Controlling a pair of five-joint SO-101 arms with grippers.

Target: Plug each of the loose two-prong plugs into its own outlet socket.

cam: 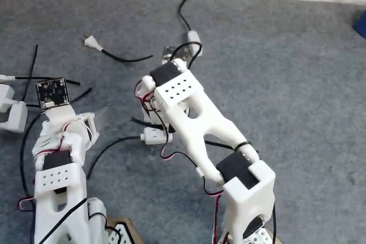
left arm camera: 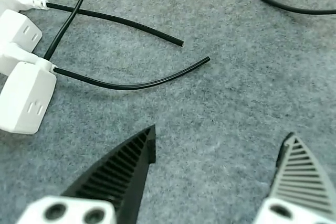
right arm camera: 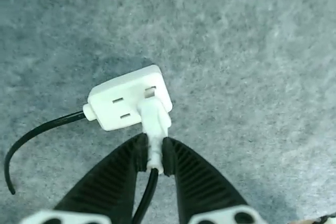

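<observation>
Right wrist view, item one: white plug (right arm camera: 154, 115), lying nose-first against the slotted face of a white socket block (right arm camera: 118, 100). Its prongs are hiding from view, so how deep it is sitting cannot be told. The right pincer (right arm camera: 154, 157) is clamping shut on the plug's narrow neck, with black fingers (right arm camera: 119, 177) pressing from both sides. The plug's black cord is trailing back between them. The socket block is resting flat on the grey cloth (right arm camera: 252, 77), and its own black cord (right arm camera: 37, 135) is curling away from one end.

High view, item two: a loose plug (cam: 91, 42) is lying at the far left of the table, well apart from both arms, with a short black cord attached. The right arm (cam: 194, 118) is hanging over the far middle of the table. A middle socket block (cam: 153, 135) is lying beside that arm, nearer the arm bases.

Left wrist view, item three: the left pincer (left arm camera: 220, 135) is hanging wide open above bare cloth, gripping nothing. One finger is showing black and the other pale. Two left socket blocks (left arm camera: 26, 95) are lying side by side just beyond it, slots facing up. Black cords are crossing near them.
</observation>
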